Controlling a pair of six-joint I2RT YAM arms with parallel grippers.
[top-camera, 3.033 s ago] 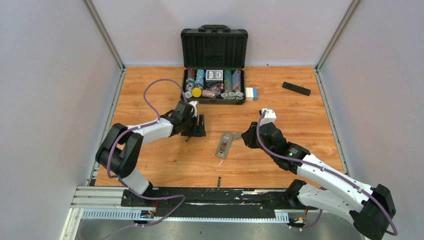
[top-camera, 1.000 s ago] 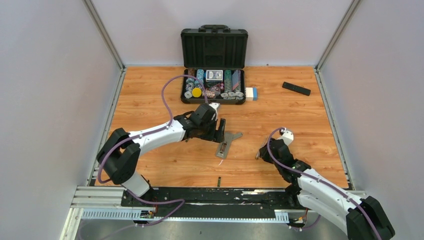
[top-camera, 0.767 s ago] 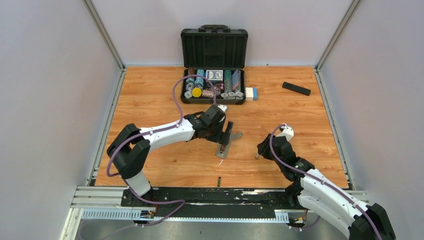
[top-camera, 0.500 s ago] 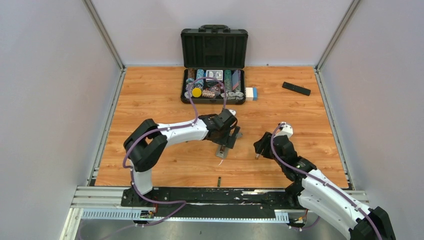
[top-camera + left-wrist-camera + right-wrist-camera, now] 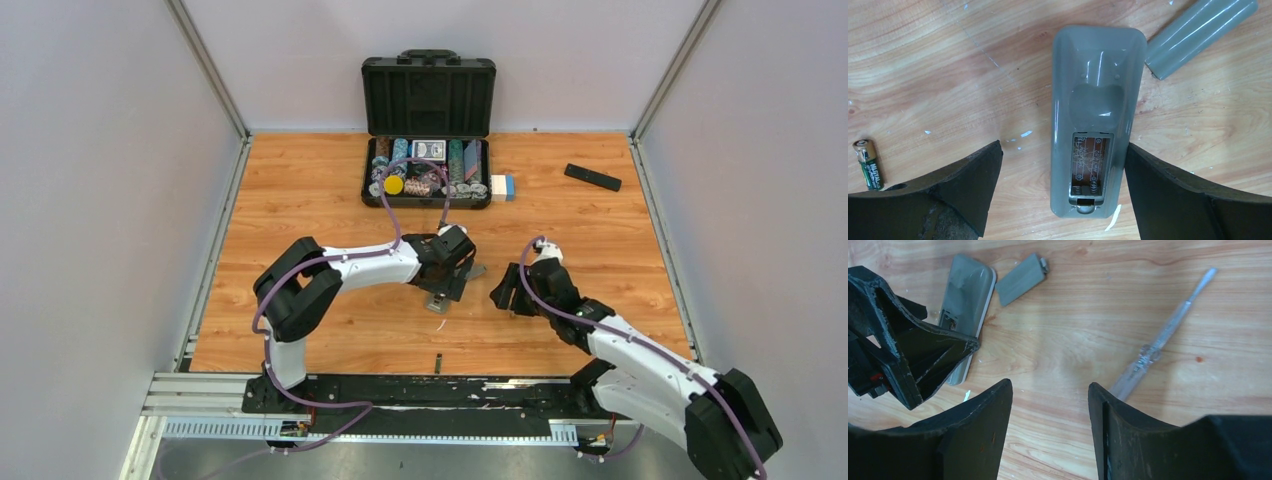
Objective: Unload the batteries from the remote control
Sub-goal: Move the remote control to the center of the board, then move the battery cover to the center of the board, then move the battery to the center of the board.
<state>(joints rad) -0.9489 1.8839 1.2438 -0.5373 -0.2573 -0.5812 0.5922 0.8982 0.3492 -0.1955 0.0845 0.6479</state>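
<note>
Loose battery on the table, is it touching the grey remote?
Apart. The left wrist view shows the battery lying well to one side of the remote, with a wide stretch of bare table between them.

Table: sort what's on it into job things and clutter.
Job: grey remote, cover, battery, perhaps the clear tool.
Clutter: chip case, black remote, white box.

light: even, bright; shadows: soft; focus: sharp (near jaws blurred)
</note>
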